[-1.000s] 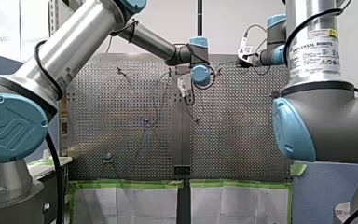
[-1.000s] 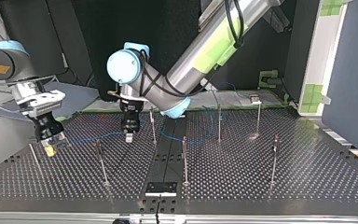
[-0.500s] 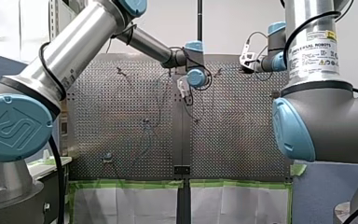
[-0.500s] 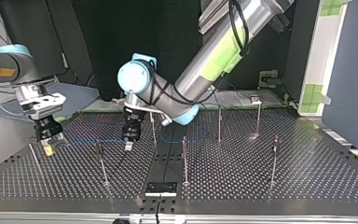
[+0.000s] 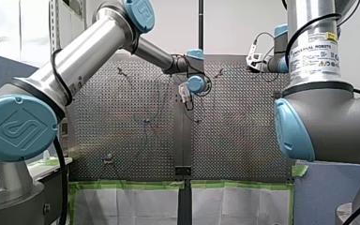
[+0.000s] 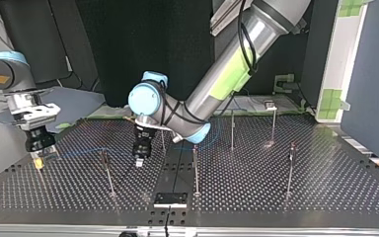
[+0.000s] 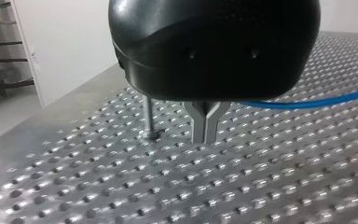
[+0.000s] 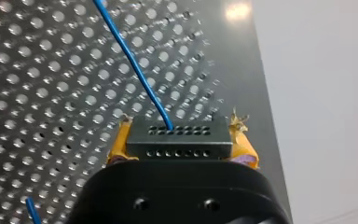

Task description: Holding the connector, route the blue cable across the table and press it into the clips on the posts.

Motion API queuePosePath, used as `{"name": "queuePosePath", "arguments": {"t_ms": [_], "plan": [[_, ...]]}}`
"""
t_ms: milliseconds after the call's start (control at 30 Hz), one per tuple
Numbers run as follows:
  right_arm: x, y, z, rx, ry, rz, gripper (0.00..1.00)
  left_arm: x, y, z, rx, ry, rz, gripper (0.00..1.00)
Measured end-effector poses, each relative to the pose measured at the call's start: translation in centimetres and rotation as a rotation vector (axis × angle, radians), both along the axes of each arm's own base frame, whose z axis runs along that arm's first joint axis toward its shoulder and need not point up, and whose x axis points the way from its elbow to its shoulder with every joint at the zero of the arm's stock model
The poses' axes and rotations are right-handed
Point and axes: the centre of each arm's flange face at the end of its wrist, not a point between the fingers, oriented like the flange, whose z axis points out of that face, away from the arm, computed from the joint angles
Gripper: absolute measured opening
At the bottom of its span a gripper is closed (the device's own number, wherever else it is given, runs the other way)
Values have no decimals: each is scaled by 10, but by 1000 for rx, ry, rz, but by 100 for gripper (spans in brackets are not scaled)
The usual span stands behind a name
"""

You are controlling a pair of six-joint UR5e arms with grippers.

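Currently mid-routing, my right gripper clamps the connector at the top view's left, the blue cable trailing toward my left gripper, fingers closed; next probably comes pressing it into a post clip.

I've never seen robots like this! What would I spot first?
Probably the big silver left arm leaning over the table's middle in the top view. Then the right gripper, at that view's left, shut on a black connector with a thin blue cable running out of it.
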Motion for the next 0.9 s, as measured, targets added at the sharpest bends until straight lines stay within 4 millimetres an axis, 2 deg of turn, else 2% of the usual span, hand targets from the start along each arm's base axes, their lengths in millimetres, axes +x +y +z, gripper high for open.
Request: {"name": "queuePosePath", "arguments": {"t_ms": [267, 533, 567, 600, 633, 667, 700, 733, 767, 800, 833, 867, 900], "plan": [[-16, -10, 7, -31, -1, -12, 0, 8, 1, 22, -21, -27, 13, 0], [-26, -13, 8, -37, 4, -18, 0, 4, 0, 22, -9, -9, 17, 0], [-27, -13, 8, -38, 5, -18, 0, 3, -1, 21, -6, -4, 15, 4], [-27, -13, 8, -38, 6, -18, 0, 1, -2, 21, -2, 1, 12, 15], [-27, -13, 8, -38, 7, -18, 0, 0, -3, 20, 2, 6, 10, 15], [-27, -13, 8, -38, 7, -18, 0, -2, -4, 19, 6, 12, 8, 43], [-27, -13, 8, -37, 8, -18, 0, -5, -5, 18, 14, 21, 5, 58], [-28, -13, 7, -37, 9, -18, 0, -7, -6, 17, 19, 26, 2, 58], [-28, -13, 7, -37, 10, -18, 0, -9, -8, 17, 24, 31, 0, 73], [-28, -13, 7, -38, 11, -18, 0, -12, -10, 16, 31, 38, -4, 80], [-28, -13, 7, -38, 12, -18, 0, -14, -11, 15, 36, 44, -7, 80], [-27, -13, 6, -38, 13, -18, 0, -16, -12, 15, 41, 49, -9, 100], [-27, -13, 6, -38, 14, -18, 0, -19, -14, 14, 49, 56, -12, 100]]}}
